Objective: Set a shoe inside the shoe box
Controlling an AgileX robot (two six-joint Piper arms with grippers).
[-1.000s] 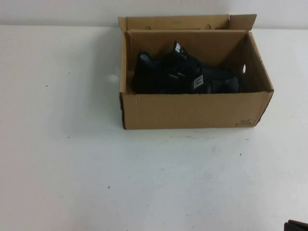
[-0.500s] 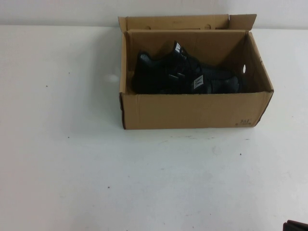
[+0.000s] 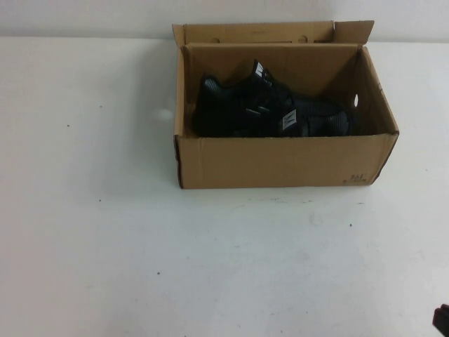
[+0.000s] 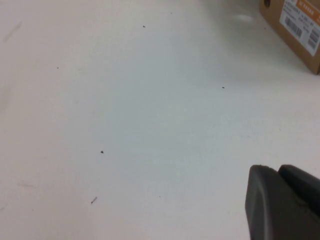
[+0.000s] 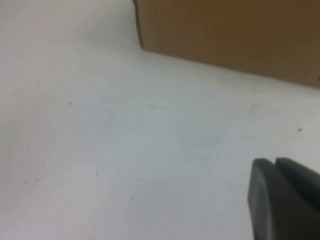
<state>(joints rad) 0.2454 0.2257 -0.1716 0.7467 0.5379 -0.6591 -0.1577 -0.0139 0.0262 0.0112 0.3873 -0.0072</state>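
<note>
The brown cardboard shoe box [image 3: 280, 161] stands open at the table's far middle, lid flap up behind. Two black sneakers lie side by side inside it. The nearer shoe [image 3: 316, 119] shows a pale tongue label; the second sneaker [image 3: 228, 98] lies behind it, and I cannot tell the two apart otherwise. My left gripper [image 4: 277, 169] is shut and empty over bare table, with a corner of the box [image 4: 295, 25] far from it. My right gripper [image 5: 274, 161] is shut and empty, short of the box's front wall [image 5: 225, 30]; it barely shows at the high view's lower right corner [image 3: 442, 319].
The white table [image 3: 140, 246] spreads wide around the box on its left, right and near sides. A pale wall runs along the table's far edge behind the lid flap. The box's left end carries a barcode label [image 4: 300, 22].
My right gripper has slid further out of the high view at the lower right corner. The box and both sneakers have not moved.
</note>
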